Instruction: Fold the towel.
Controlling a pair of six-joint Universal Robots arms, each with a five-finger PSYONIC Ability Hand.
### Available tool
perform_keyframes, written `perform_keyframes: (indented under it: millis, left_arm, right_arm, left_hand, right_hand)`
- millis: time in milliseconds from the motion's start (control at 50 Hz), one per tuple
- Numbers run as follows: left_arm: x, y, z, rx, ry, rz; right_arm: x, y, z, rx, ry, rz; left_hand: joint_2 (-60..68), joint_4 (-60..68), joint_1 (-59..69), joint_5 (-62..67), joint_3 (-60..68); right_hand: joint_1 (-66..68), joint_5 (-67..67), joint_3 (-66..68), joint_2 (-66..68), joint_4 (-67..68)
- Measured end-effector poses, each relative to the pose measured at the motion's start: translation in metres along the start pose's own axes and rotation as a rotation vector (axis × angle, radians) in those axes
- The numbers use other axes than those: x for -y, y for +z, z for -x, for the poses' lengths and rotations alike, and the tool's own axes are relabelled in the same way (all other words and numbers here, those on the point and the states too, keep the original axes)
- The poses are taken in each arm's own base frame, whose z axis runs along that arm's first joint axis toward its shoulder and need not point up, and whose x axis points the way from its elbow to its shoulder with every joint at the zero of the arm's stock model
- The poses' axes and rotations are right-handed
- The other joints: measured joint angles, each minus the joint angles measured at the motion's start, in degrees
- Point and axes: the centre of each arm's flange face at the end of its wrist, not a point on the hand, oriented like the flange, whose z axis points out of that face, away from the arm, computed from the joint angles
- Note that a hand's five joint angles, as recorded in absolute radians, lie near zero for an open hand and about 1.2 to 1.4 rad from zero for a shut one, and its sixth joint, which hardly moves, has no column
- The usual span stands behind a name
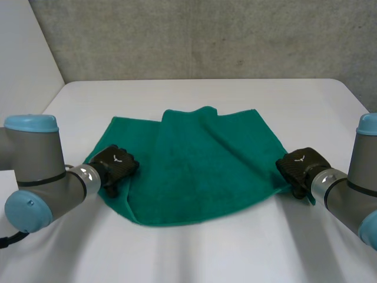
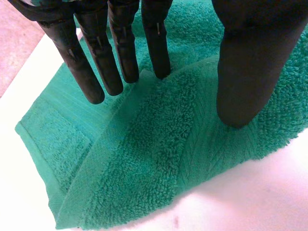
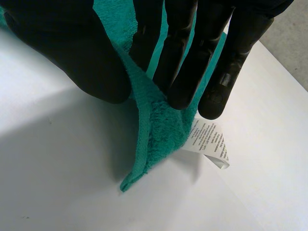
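Nearest its wrist camera, the right hand [image 3: 67, 53] pinches a corner of the green towel [image 3: 154, 130] between its thumb and straight fingers [image 3: 185, 72]. The corner's hemmed edge stands up off the white table [image 3: 62, 183]. The right wrist view adds a white care label [image 3: 209, 144] sewn at this corner, hanging just below the fingertips; its small print is too fine to read.

The head view shows the towel spread across the middle of the table, with one layer lapping over another on the side of the left hand [image 2: 245, 72] and a hand at each side edge. The left hand is held open. In the left wrist view its straight, spread fingers come down on the lower layer and its thumb presses on the upper layer, near a towel corner. That view also shows a flat woven band running along the hem beside the fingertips.
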Motion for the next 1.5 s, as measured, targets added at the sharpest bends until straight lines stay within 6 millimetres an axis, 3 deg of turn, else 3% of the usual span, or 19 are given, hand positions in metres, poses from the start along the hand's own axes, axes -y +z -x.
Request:
perform_keyframes:
  millis: [180,220,240,260,300,320,360,400,620,720,920,1100,1180,1240,1280,1340,1400,1440,1500]
  left_arm:
    - [-0.001,0.0,-0.001,-0.014,-0.001,0.013]
    - [-0.002,0.0,-0.001,-0.018,-0.003,0.017]
    - [-0.002,0.0,-0.001,-0.018,-0.003,0.018]
    - [-0.002,-0.001,-0.001,-0.019,-0.005,0.023]
    - [-0.001,-0.002,0.001,-0.013,-0.004,0.025]
    - [0.0,-0.003,0.002,-0.009,-0.004,0.025]
    - [0.002,-0.005,0.005,0.006,-0.003,0.024]
    - [0.004,-0.01,0.009,0.026,-0.004,0.024]
    - [-0.003,-0.047,0.009,0.078,-0.038,0.088]
    - [-0.008,-0.061,0.004,0.091,-0.058,0.122]
    - [-0.006,-0.119,-0.009,0.188,-0.237,0.155]
    - [-0.002,-0.148,-0.02,0.208,-0.278,0.146]
    - [0.001,-0.14,-0.015,0.227,-0.268,0.117]
    - [0.003,-0.122,-0.005,0.255,-0.254,0.088]
    - [0.003,-0.103,0.006,0.286,-0.245,0.069]
    - [0.003,-0.095,0.01,0.3,-0.242,0.064]
    - [0.003,-0.058,0.034,0.384,-0.235,0.056]
    - [0.003,-0.05,0.038,0.403,-0.235,0.055]
    - [0.002,-0.022,0.053,0.459,-0.236,0.046]
  right_arm:
    - [0.0,0.001,0.0,-0.001,0.0,0.0]
    - [0.0,0.001,-0.001,-0.002,0.0,-0.001]
    - [0.0,0.001,-0.001,-0.002,0.0,-0.001]
    - [0.0,0.001,-0.001,-0.002,0.0,-0.001]
    - [0.001,0.001,-0.001,-0.003,0.001,-0.002]
    - [0.001,0.001,-0.001,-0.004,0.001,-0.002]
    - [0.001,0.001,-0.002,-0.005,0.001,-0.003]
    - [0.001,0.001,-0.002,-0.006,0.001,-0.004]
    - [0.003,-0.002,-0.004,-0.008,-0.001,0.001]
    - [0.004,-0.011,-0.004,0.006,-0.021,0.027]
    - [-0.014,-0.071,-0.013,0.109,-0.173,0.266]
    - [-0.011,-0.091,-0.022,0.073,-0.237,0.252]
    - [-0.005,-0.084,-0.027,0.028,-0.254,0.201]
    - [0.001,-0.065,-0.032,-0.016,-0.269,0.148]
    - [0.007,-0.042,-0.037,-0.056,-0.283,0.097]
    - [0.01,-0.034,-0.038,-0.071,-0.29,0.077]
    - [0.027,0.003,-0.038,-0.127,-0.326,-0.024]
    - [0.029,0.008,-0.037,-0.133,-0.331,-0.037]
    - [0.04,0.041,-0.034,-0.168,-0.353,-0.107]
  left_hand:
    - [2.4,2.5,2.8,2.8,1.9]
    - [17.3,16.7,8.9,16.6,16.0]
    - [17.3,16.7,8.9,16.6,16.0]
    - [26.0,25.7,13.2,25.5,25.5]
    - [26.0,25.7,13.2,25.5,25.5]
    - [34.9,35.4,16.1,35.3,34.4]
    - [35.3,35.8,16.3,35.7,34.8]
    - [36.0,36.3,31.1,36.2,35.5]
    - [36.1,36.3,31.1,36.2,35.5]
    - [36.1,36.3,31.1,36.2,35.5]
    - [36.2,36.3,31.1,36.2,35.7]
    - [36.3,36.4,31.1,36.2,35.7]
    - [36.3,36.5,31.1,36.2,35.8]
    - [36.3,36.5,31.1,36.2,35.8]
    - [36.3,36.5,31.1,36.2,35.8]
    - [36.3,36.5,31.1,36.2,35.8]
    - [36.3,36.5,31.1,36.2,35.8]
    - [36.3,36.5,31.1,36.2,35.8]
    - [36.3,36.5,31.1,36.2,35.8]
  right_hand:
    - [0.0,0.0,0.0,0.0,0.0]
    - [0.0,0.0,0.0,0.0,0.0]
    - [0.0,0.0,0.0,0.0,0.0]
    - [0.0,0.0,0.0,0.0,0.0]
    - [0.0,0.0,0.0,0.0,0.0]
    - [0.0,0.0,0.0,0.0,0.0]
    - [0.0,0.0,0.0,0.0,0.0]
    - [0.0,0.0,0.0,0.0,0.0]
    - [0.0,0.0,0.0,0.0,0.0]
    - [0.0,0.0,0.0,0.0,0.0]
    - [0.0,0.0,0.0,0.0,0.0]
    - [0.0,0.0,0.0,0.0,0.0]
    - [0.0,0.0,0.0,0.0,0.0]
    - [0.0,0.0,0.0,0.0,0.0]
    - [0.0,0.0,0.0,0.0,0.0]
    - [0.0,0.0,0.0,0.0,0.0]
    - [0.0,0.0,0.0,0.0,0.0]
    - [0.0,0.0,0.0,0.0,0.0]
    - [0.0,0.0,0.0,0.0,0.0]
